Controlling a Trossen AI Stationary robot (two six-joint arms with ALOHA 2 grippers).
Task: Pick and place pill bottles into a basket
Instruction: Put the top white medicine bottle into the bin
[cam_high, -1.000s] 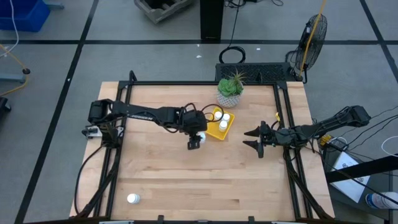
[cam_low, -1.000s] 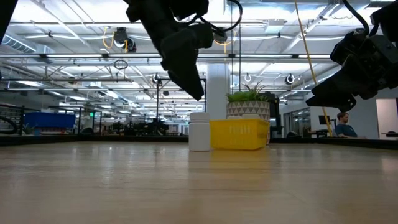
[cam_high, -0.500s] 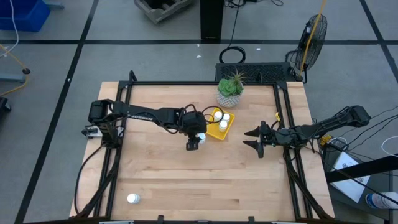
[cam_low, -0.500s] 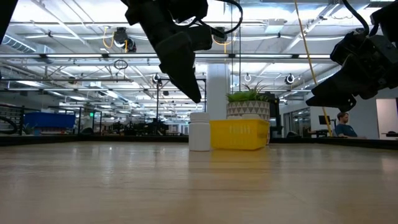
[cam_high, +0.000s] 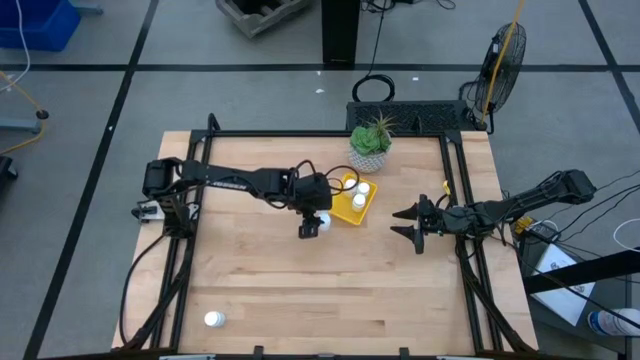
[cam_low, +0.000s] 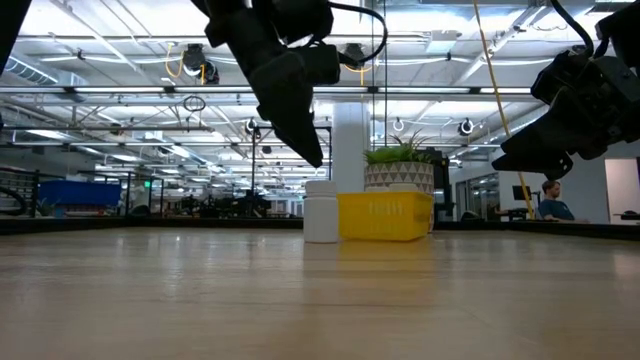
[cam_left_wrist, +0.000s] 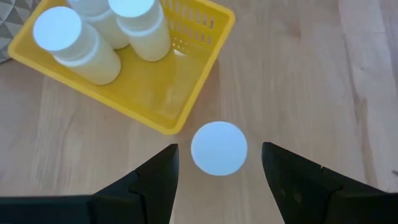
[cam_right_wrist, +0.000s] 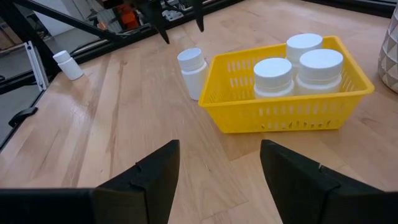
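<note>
The wooden table (cam_high: 300, 280) sits on grey floor, with a potted plant (cam_high: 371, 145) and a fan (cam_high: 503, 55) toward the frame's upper right. My left gripper (cam_high: 313, 222) hangs wide open over one pill bottle (cam_left_wrist: 218, 148) just beside the yellow basket (cam_high: 343, 212), which holds three bottles; since a second ago it has barely moved. Another bottle (cam_high: 212, 319) lies lower left. My right gripper (cam_high: 407, 223) waits open, right of centre.
</note>
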